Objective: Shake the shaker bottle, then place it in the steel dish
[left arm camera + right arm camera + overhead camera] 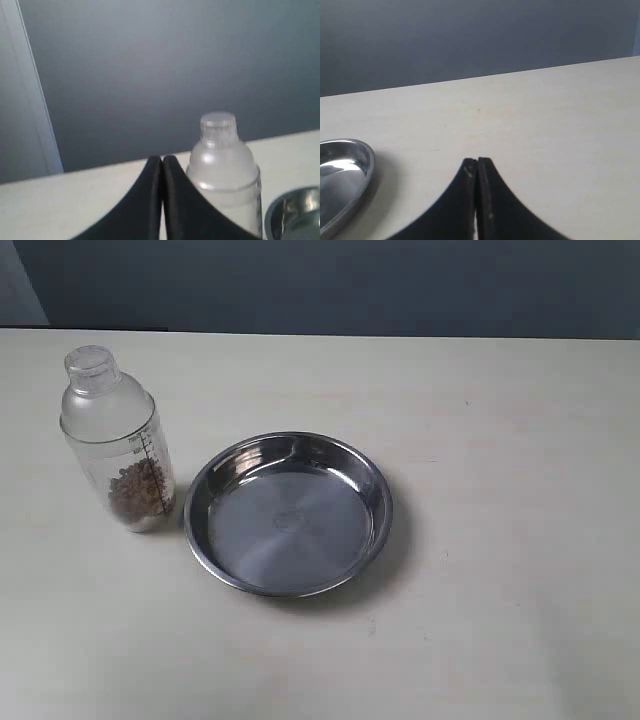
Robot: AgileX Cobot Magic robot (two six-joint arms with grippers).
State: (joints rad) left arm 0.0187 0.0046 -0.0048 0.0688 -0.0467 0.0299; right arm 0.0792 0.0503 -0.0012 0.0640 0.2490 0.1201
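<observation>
Frosted plastic above, clearer plastic below: in the exterior view the shaker bottle point(115, 445) stands upright on the counter point(500, 420). It is just beside the steel dish point(288, 512), on the dish's left, with a narrow gap between them. Brown bits fill its lowest part, black measuring marks run up the side, and a small round cap tops the dome. The dish is empty, shiny and far wider than the bottle. No arm shows here.

From the left wrist view, the left gripper point(163, 161) has its black tips pressed together on nothing. The bottle is near, ahead and off to one side, with the dish rim to its right. The step in hand looks like the reach. The jaws should spread wide first, then close around the straight wall below the dome, since the sloped shoulder would probably let smooth plastic slip. A firm hold matters because shaking will tug at it.

From the right wrist view, the right gripper point(477, 161) is likewise pinched together and empty. Only an edge of the dish shows, and no bottle.
</observation>
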